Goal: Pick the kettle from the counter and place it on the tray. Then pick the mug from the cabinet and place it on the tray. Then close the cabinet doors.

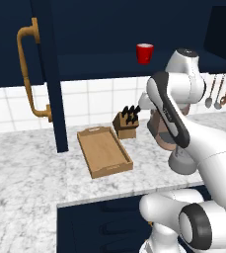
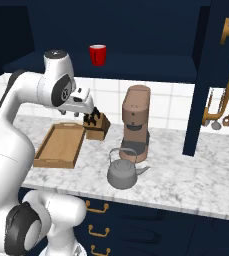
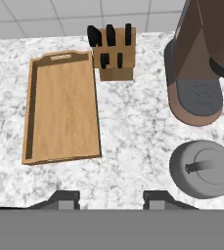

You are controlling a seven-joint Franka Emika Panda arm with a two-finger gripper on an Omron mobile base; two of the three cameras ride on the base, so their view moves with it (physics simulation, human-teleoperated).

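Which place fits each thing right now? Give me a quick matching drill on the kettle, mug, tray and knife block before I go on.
Things:
1. kettle
2. mug
3. tray
4. knife block

Places:
A. on the open cabinet shelf
B. on the counter in front of the coffee machine
C. at the tiled wall, between tray and coffee machine
D. lying bare on the counter, left of the knife block

Pairs: 1-B, 2-A, 3-D, 4-C

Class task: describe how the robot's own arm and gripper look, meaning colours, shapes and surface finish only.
The arm is glossy white, built of rounded, bulbous segments with dark grey to black bands at the joints. A dark cap tops one upper joint. The gripper has two small dark grey fingers. No cables are visible.
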